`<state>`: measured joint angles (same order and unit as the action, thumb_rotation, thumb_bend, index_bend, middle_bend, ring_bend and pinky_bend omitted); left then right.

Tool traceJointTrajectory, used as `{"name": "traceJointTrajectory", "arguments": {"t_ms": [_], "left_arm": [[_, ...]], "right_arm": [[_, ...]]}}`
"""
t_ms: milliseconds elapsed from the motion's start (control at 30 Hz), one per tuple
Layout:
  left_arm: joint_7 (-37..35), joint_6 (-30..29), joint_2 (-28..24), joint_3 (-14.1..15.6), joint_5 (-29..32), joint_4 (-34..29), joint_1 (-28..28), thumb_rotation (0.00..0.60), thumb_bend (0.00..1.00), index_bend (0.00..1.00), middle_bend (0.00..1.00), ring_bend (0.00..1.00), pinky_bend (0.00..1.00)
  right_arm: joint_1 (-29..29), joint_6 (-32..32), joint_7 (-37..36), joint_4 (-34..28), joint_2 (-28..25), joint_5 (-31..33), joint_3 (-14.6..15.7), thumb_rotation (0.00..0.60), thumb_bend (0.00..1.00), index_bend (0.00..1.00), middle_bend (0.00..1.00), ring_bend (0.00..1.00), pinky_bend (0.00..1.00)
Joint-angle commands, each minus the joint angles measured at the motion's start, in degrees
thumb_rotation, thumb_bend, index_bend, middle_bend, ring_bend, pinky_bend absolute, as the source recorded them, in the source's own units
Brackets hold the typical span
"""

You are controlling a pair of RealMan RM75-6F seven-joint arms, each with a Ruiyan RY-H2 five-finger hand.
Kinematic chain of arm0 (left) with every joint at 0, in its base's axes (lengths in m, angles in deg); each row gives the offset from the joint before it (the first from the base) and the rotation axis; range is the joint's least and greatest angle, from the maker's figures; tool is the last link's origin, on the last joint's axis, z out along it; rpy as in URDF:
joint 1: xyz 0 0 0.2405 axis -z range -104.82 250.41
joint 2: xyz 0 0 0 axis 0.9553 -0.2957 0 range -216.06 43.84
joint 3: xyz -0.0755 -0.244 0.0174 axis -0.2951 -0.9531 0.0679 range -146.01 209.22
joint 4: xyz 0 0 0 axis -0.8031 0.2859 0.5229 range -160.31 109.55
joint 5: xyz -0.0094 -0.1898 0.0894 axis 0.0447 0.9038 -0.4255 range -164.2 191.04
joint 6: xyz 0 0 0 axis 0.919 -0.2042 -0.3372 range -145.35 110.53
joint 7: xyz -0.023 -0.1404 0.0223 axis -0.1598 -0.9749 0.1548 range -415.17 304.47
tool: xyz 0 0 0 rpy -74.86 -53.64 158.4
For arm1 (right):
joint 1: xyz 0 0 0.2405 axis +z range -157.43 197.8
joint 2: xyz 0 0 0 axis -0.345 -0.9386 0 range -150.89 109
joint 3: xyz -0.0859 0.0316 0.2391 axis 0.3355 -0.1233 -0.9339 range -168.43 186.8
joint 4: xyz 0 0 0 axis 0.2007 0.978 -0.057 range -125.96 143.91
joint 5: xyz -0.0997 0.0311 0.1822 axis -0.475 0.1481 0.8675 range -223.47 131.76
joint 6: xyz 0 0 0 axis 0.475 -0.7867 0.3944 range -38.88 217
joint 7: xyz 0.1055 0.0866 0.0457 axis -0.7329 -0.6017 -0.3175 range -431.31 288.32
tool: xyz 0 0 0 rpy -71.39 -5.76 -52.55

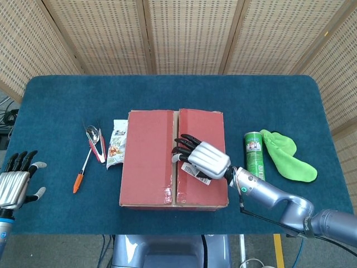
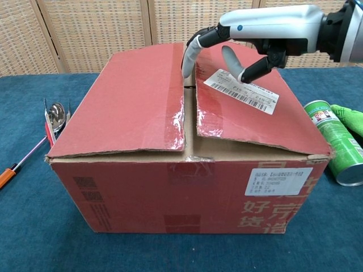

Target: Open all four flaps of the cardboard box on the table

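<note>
The red cardboard box (image 1: 150, 162) (image 2: 170, 181) stands mid-table with its two top flaps down, a narrow seam between them. My right hand (image 1: 202, 158) (image 2: 238, 42) hovers low over the right flap (image 2: 249, 113), fingers spread and holding nothing. Its fingertips (image 2: 188, 62) dip at the seam edge near the white shipping label (image 2: 241, 90). Whether they touch the flap edge I cannot tell. My left hand (image 1: 14, 181) is at the table's left edge, fingers spread and empty, far from the box.
Left of the box lie a snack packet (image 1: 116, 144), red tongs and a metal spoon with an orange-tipped handle (image 1: 81, 174). A green can (image 1: 254, 153) (image 2: 334, 141) and a green cloth (image 1: 287, 156) lie to the right.
</note>
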<state>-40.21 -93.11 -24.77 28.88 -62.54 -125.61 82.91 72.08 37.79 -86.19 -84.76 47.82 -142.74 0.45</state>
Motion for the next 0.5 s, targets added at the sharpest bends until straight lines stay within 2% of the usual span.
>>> {"name": "traceJointTrajectory", "arguments": {"t_ms": [33, 500], "left_arm": [[-0.1, 0.1, 0.0, 0.0, 0.1, 0.1, 0.0, 0.6, 0.27, 0.3, 0.09, 0.03, 0.0], [-0.4, 0.5, 0.1, 0.2, 0.3, 0.0, 0.3, 0.6, 0.27, 0.3, 0.09, 0.03, 0.0]], "right_arm": [[0.3, 0.1, 0.3, 0.2, 0.1, 0.4, 0.0, 0.6, 1.0, 0.28, 0.23, 0.02, 0.0], [0.7, -0.8, 1.9, 1.1, 0.6, 1.5, 0.7, 0.6, 1.0, 0.39, 0.34, 0.03, 0.0]]}}
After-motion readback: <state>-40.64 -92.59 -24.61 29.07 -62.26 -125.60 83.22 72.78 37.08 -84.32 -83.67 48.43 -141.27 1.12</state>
